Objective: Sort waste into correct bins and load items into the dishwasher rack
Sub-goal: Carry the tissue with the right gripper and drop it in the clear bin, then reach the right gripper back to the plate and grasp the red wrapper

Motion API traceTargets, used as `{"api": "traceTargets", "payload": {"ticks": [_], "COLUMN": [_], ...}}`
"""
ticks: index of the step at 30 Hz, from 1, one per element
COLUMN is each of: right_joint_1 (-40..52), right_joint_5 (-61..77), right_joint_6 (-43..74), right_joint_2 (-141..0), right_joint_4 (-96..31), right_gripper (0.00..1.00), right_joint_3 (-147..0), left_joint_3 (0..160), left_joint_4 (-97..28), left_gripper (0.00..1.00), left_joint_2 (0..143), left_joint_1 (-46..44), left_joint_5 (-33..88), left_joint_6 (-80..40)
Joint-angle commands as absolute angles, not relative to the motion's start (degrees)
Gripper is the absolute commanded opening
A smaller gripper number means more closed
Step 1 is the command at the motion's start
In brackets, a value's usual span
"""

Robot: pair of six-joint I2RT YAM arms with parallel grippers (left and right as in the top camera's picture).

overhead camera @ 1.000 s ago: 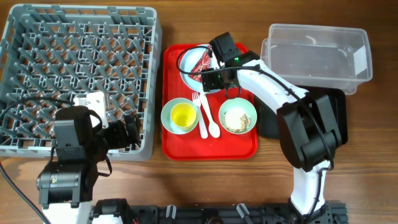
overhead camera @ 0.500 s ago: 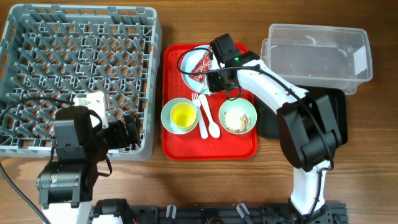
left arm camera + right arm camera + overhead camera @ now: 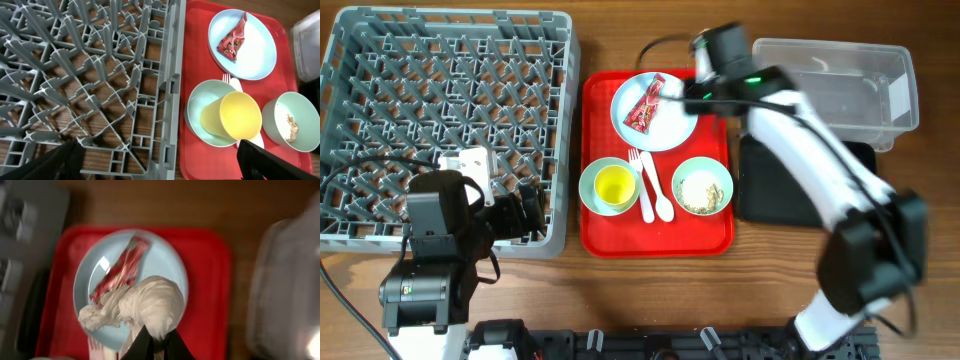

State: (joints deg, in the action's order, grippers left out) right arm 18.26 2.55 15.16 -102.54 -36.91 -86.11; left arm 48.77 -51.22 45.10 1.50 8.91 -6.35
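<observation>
Watching from the right wrist: right gripper (image 3: 155,341) was pinched shut on the crumpled white tissue (image 3: 150,302), holding it by a narrow fold at the bottom of the wad. The wad hung above the pale-blue plate (image 3: 167,255), its loose tail trailing left over the lower end of the red wrapper (image 3: 120,265), which lay flat on the plate. Whether tail and wrapper touched, I could not tell. The plate sat at the far end of the red serving tray (image 3: 212,280), with the clear tub (image 3: 830,80) just beyond the tray's right side and the black tray (image 3: 770,190) partly tucked under the tub. The right arm showed smeared in the overhead view, so I judged it to be swinging fast. Left gripper (image 3: 525,208) rested at the near edge of the grey rack (image 3: 440,100), fingers spread wide and holding nothing. Risks as I judged them: the grip was thin, so a quick swing could shake the tissue loose onto the tray or table; the dangling tail could drag the wrapper off the plate; a low pass could catch the tissue on the tub's rim and drop it outside.
</observation>
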Motion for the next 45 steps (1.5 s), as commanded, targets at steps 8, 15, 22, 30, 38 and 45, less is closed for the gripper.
{"api": "traceTargets", "payload": {"ticks": [8,15,22,30,38,45], "right_joint_1": [2.5,0.1,3.4,20.5,30.8,31.2], "right_joint_5": [-6.0,-2.8,21.7,4.3,-6.1,-6.7], "right_joint_6": [15.0,15.0,16.6,22.7,28.7,36.0], "right_joint_2": [-99.7,-100.7,-99.2,-102.2,-110.5,-119.2], "right_joint_4": [-37.1,-36.0,-31.5,-30.0,-21.8,-20.9], "right_gripper": [0.22,0.88,0.91,0.96,0.98,1.00], "right_joint_3": [-85.4,-85.2,-85.3,-85.1,-85.1,-85.1], "left_joint_3": [50.0,50.0,50.0,50.0,50.0,50.0], "left_joint_4": [-51.1,-51.1,-51.1,-51.1,-51.1,-51.2], "left_gripper": [1.00,1.00,1.00,1.00,1.00,1.00], "left_joint_2": [44.9,44.9,44.9,44.9,44.9,44.9], "left_joint_1": [1.4,1.4,1.4,1.4,1.4,1.4], "left_joint_5": [9.6,9.6,9.6,9.6,9.6,9.6], "left_joint_6": [-6.9,-6.9,-6.9,-6.9,-6.9,-6.9]}}
